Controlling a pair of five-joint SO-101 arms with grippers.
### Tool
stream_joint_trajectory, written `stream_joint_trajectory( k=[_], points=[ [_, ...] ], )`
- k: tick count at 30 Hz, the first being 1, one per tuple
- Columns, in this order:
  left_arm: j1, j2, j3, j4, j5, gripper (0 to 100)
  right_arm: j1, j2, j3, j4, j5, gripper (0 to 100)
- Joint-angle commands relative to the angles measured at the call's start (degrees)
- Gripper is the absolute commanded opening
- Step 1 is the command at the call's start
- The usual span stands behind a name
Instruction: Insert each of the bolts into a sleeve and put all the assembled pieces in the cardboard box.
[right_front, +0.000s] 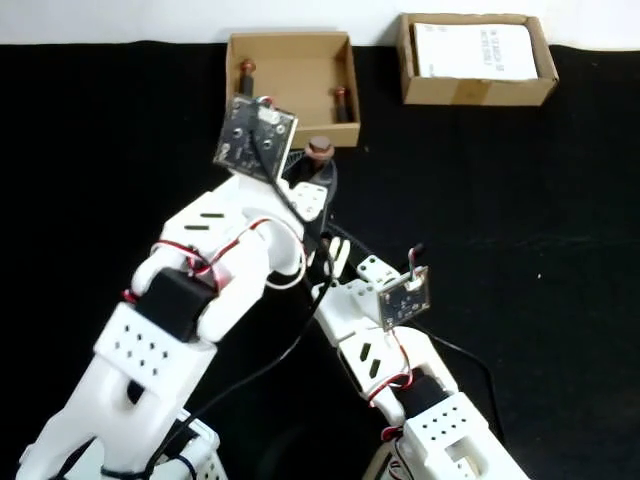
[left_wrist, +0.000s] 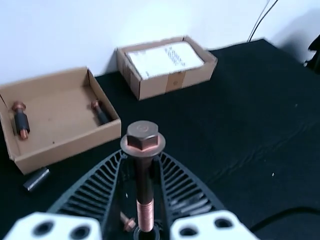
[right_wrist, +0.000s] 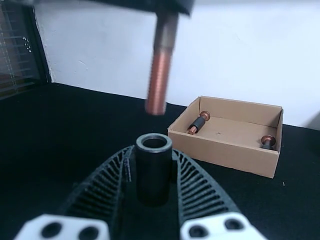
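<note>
My left gripper (left_wrist: 142, 159) is shut on a copper bolt (left_wrist: 143, 170), head toward the far side and threaded end pointing down. In the high view that bolt (right_front: 320, 150) sits just in front of the cardboard box (right_front: 292, 48). My right gripper (right_wrist: 154, 152) is shut on a dark sleeve (right_wrist: 153, 172), held upright with its bore open upward. The bolt's threaded tip (right_wrist: 159, 82) hangs a little above the sleeve's mouth, apart from it. Two assembled pieces (right_wrist: 197, 122) (right_wrist: 267, 141) lie inside the cardboard box (right_wrist: 225, 150).
A loose dark sleeve (left_wrist: 36, 179) lies on the black table in front of the box, and a small copper bolt (left_wrist: 127, 221) lies below my left gripper. A second cardboard box (right_front: 478, 90) holding white paper stands at the back right.
</note>
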Motion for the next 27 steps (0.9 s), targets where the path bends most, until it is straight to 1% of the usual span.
stream_joint_trajectory(
  k=[1,13,22,27],
  points=[
    [0.04,0.31,-0.48,-1.14,0.18,1,-0.04,-1.45,-0.22,-1.01,0.62,0.6],
    [-0.04,0.40,3.56,-1.23,0.18,1,-0.04,-1.45,-0.22,-1.01,0.62,0.6],
    [-0.04,0.13,3.65,-0.97,0.09,1,-0.04,-1.45,-0.22,-1.01,0.62,0.6],
    [-0.04,0.13,3.30,4.57,-0.09,1,-0.04,-1.45,-0.22,-1.01,0.62,0.6]
  ],
)
